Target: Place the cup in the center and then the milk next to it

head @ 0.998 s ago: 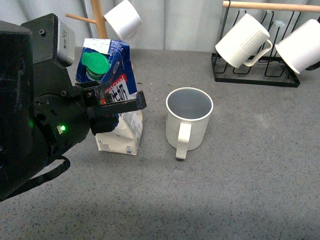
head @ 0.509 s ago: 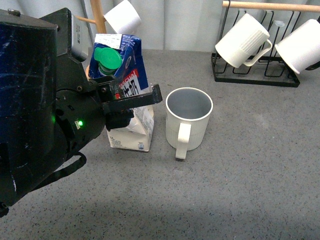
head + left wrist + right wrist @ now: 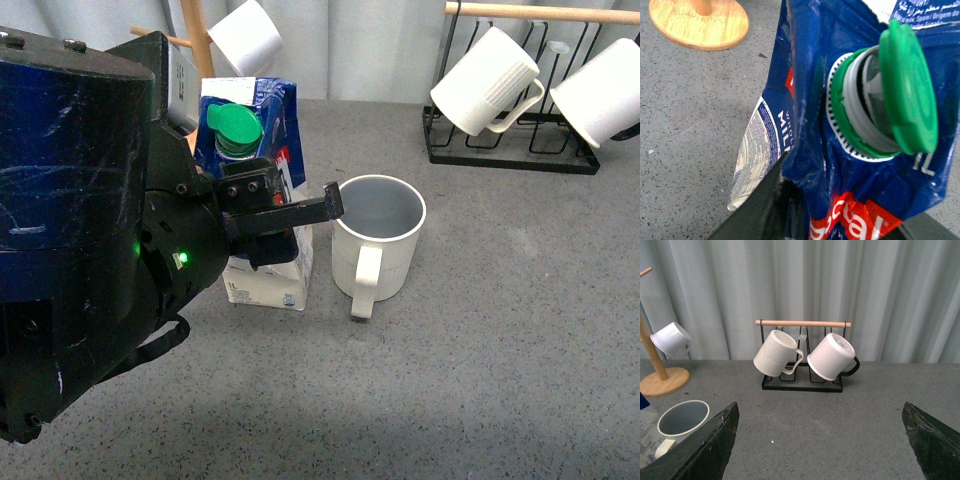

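Clamped on the milk (image 3: 272,125) with the left gripper (image 3: 290,225), just under the green cap (image 3: 235,130), one dark finger (image 3: 300,212) laid across the carton's front face. Seen from the left wrist as the same grip: blue carton (image 3: 805,75) filling the space between the jaws, cap (image 3: 907,95) on its spout just ahead of them. Held upright or nearly so, base low at the grey table (image 3: 480,350); cannot tell whether resting on it. Just past the tip of that finger, the cup (image 3: 378,240), upright on the table, handle toward the camera, close beside the carton, contact not clear. Spread wide with nothing between at the right gripper (image 3: 817,445), well clear of both items, the cup (image 3: 682,420) low beside one of its fingers. Behind the left jaws, a wooden stand (image 3: 195,35) with a small cup (image 3: 245,35) hung on a peg. Far beyond the cup from the left jaws, and straight ahead of the right ones, a black wire rack (image 3: 510,150) carrying a ribbed mug (image 3: 488,80) and a second white mug (image 3: 600,95).
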### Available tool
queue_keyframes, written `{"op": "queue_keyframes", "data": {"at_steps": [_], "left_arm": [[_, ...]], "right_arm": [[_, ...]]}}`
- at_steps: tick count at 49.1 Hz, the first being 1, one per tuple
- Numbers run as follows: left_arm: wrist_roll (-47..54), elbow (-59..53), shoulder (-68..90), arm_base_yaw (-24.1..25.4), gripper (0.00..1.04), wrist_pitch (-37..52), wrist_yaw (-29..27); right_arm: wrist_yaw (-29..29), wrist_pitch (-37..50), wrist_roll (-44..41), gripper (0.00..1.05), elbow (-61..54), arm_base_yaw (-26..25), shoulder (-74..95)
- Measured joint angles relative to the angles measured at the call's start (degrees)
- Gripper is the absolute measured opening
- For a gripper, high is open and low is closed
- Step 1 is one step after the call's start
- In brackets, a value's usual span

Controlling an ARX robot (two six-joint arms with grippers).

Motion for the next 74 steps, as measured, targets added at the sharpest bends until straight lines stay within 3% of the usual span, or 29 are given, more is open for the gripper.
{"op": "queue_keyframes", "data": {"at_steps": [7, 18, 25, 41, 62, 65, 71, 74], "left_arm": [[0.0, 0.0, -0.7, 0.0, 0.56, 0.0, -0.1], [-0.1, 0.0, -6.1, 0.0, 1.00, -0.5, -0.3], [-0.8, 0.0, -9.1, 2.3, 0.98, -1.2, -0.6], [-7.3, -3.5, -12.3, 12.0, 0.98, 0.7, 4.3], [-1.4, -7.8, -12.7, 20.3, 0.98, 0.9, 5.3], [2.0, -8.9, -11.8, 20.7, 0.91, 5.2, 6.2], [16.9, -16.2, -13.0, 22.8, 0.61, 20.8, 9.1], [21.2, -19.2, -17.9, 23.8, 0.48, 22.3, 9.7]], "right_arm": [[0.0, 0.0, 0.0, 0.95, 0.0, 0.0, 0.0], [0.0, 0.0, 0.0, 0.95, 0.0, 0.0, 0.0], [0.0, 0.0, 0.0, 0.95, 0.0, 0.0, 0.0], [0.0, 0.0, 0.0, 0.95, 0.0, 0.0, 0.0], [0.0, 0.0, 0.0, 0.95, 0.0, 0.0, 0.0], [0.0, 0.0, 0.0, 0.95, 0.0, 0.0, 0.0], [0.0, 0.0, 0.0, 0.95, 0.0, 0.0, 0.0], [0.0, 0.0, 0.0, 0.95, 0.0, 0.0, 0.0]]}}
